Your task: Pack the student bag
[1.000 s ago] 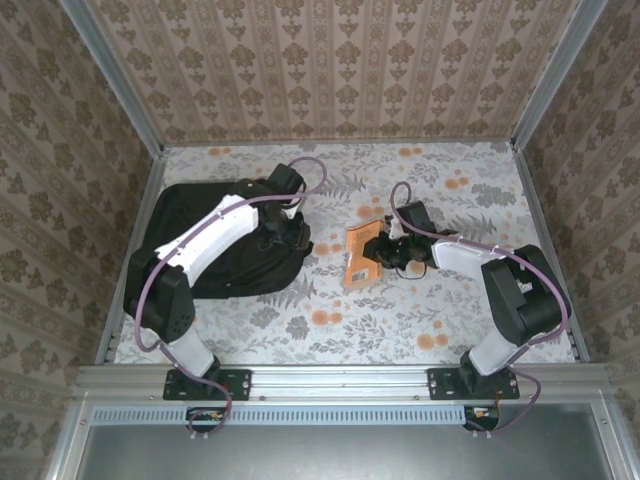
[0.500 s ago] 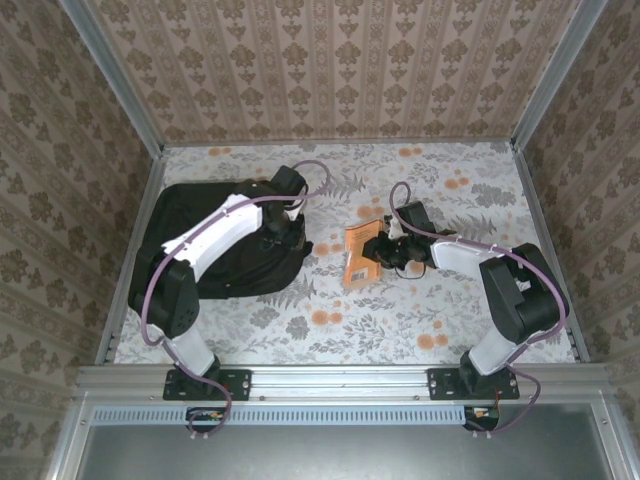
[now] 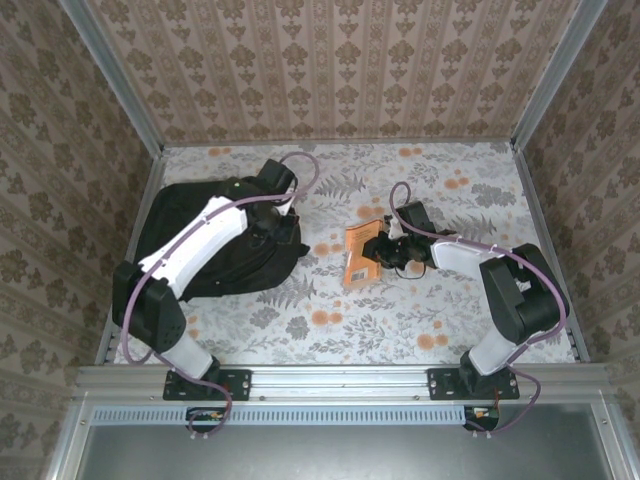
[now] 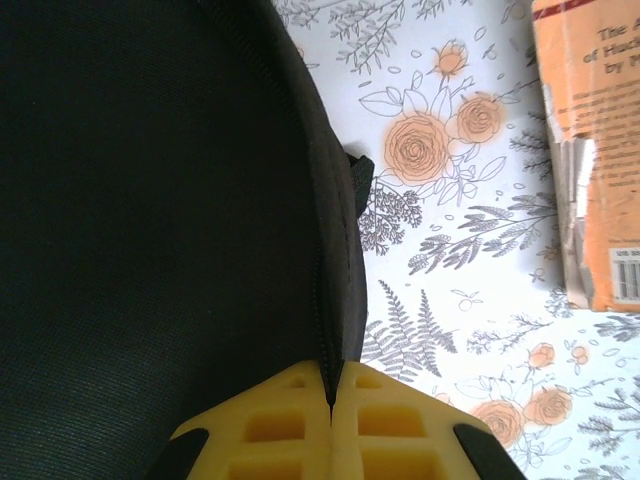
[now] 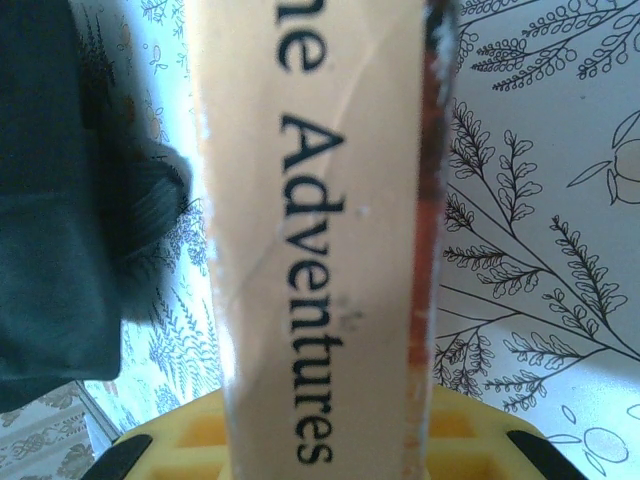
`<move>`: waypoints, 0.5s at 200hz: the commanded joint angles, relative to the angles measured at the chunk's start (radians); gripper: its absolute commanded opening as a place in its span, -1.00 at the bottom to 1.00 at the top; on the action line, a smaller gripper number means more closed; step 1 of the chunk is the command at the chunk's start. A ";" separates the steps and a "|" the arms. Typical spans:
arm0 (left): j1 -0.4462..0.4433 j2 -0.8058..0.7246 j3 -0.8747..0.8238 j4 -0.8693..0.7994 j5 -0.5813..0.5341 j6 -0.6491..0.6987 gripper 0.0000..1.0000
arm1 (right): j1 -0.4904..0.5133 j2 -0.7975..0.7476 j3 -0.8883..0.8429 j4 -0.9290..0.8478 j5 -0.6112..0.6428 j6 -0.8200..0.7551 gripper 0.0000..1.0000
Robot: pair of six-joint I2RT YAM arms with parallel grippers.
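Two grips on: left gripper (image 4: 331, 400) pinches the student bag (image 4: 150, 200) at its zipper seam, table's (image 3: 420, 320) left side; right gripper (image 3: 383, 250) clamps paperback (image 3: 358, 255). Bag looks soft and floppy, so hold the seam rim, not the panel.

in the right pincer (image 5: 330, 435) we read "ne adventures" along the orange paperback book (image 5: 310, 200); up and right of the left pincer (image 4: 332, 395), its cover reads "the a", "of huc".

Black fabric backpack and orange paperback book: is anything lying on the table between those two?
Nothing. Between the large black fabric backpack and the orange paperback book the floral tablecloth is bare, as the top external and left wrist views show.
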 commanded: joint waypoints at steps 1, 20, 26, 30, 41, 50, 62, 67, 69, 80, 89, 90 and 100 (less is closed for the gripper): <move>-0.015 -0.069 0.053 -0.042 0.003 0.012 -1.00 | 0.014 -0.049 0.027 -0.038 0.013 -0.017 -1.00; -0.058 -0.070 0.070 -0.069 -0.007 0.019 -1.00 | 0.024 -0.070 0.039 -0.058 0.030 -0.019 -1.00; -0.073 -0.065 0.077 -0.082 -0.016 0.020 -1.00 | 0.026 -0.076 0.039 -0.060 0.032 -0.018 -1.00; -0.087 -0.062 0.082 -0.087 -0.022 0.020 -1.00 | 0.026 -0.081 0.041 -0.062 0.032 -0.017 -1.00; -0.126 -0.055 0.088 -0.092 -0.025 0.018 -1.00 | 0.028 -0.095 0.044 -0.071 0.039 -0.013 -1.00; -0.171 -0.048 0.088 -0.090 -0.027 0.013 -1.00 | 0.028 -0.113 0.045 -0.077 0.045 -0.011 -1.00; -0.233 -0.032 0.090 -0.086 -0.023 -0.001 -1.00 | 0.028 -0.143 0.040 -0.085 0.067 -0.007 -1.00; -0.258 -0.025 0.090 -0.083 -0.020 -0.008 -1.00 | 0.028 -0.157 0.038 -0.090 0.078 -0.007 -1.00; -0.266 -0.024 0.090 -0.081 -0.019 -0.012 -1.00 | 0.030 -0.161 0.037 -0.093 0.084 -0.007 -1.00; -0.301 -0.017 0.075 -0.065 -0.019 -0.032 -1.00 | 0.028 -0.179 0.037 -0.110 0.103 -0.007 -1.00; -0.313 -0.022 0.051 -0.043 -0.001 -0.052 -1.00 | 0.027 -0.184 0.035 -0.113 0.102 -0.010 -1.00; -0.314 -0.022 0.048 -0.041 0.002 -0.054 -1.00 | 0.027 -0.184 0.035 -0.113 0.101 -0.010 -1.00; -0.308 -0.040 0.003 -0.004 0.028 -0.074 -1.00 | 0.028 -0.182 0.032 -0.115 0.094 -0.009 -1.00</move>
